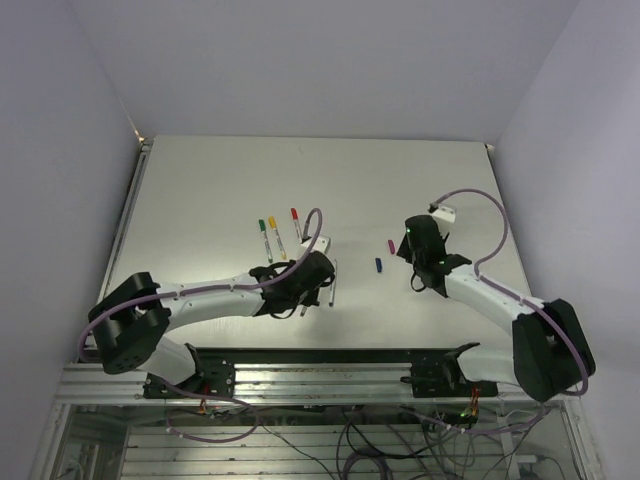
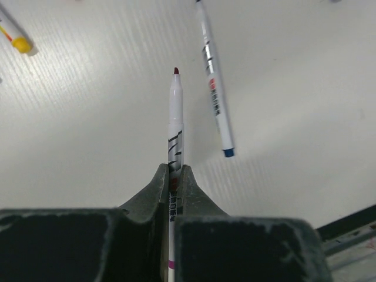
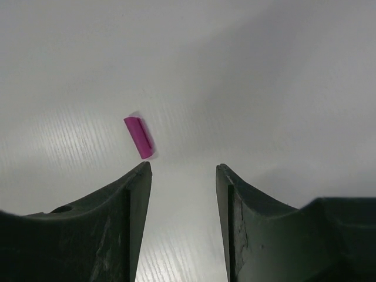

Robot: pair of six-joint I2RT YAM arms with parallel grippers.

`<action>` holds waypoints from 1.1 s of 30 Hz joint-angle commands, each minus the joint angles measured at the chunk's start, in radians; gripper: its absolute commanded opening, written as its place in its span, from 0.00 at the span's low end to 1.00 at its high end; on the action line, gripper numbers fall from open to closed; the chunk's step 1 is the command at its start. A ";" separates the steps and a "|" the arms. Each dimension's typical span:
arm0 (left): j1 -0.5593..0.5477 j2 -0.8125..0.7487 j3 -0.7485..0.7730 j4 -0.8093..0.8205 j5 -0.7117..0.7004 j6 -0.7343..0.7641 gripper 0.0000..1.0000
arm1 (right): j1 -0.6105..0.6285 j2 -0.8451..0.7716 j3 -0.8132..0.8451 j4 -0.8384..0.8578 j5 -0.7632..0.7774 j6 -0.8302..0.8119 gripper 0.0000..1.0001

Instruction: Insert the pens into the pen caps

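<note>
From above, a pale table carries both arms. The left gripper reaches to the middle of the table. Whether it holds anything cannot be told from this height. Just beyond it lie three pens side by side: a green pen, a yellow pen and a red pen. A blue pen lies just to its right. The right gripper hovers near a purple cap, with a blue cap a little nearer the arms.

Seen through the left wrist camera, the left gripper is clamped tight on the held pen. This pen is a thin white one pointing away, its bare dark-red tip uncapped. The blue pen lies on the table to its right, apart from it. The yellow pen shows at the top left corner.

Through the right wrist camera, the right gripper has its fingers partly open and holds nothing. The purple cap lies on the table just beyond the left fingertip.
</note>
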 commanded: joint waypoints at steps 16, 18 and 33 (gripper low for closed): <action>0.008 -0.045 -0.021 0.088 0.090 0.029 0.07 | -0.042 0.328 0.184 0.113 -0.268 -0.245 0.49; 0.008 -0.047 -0.023 0.098 0.096 0.034 0.07 | -0.045 0.346 0.188 0.119 -0.274 -0.245 0.49; 0.022 -0.033 -0.031 0.127 0.136 0.032 0.07 | -0.050 0.438 0.199 0.129 -0.255 -0.252 0.46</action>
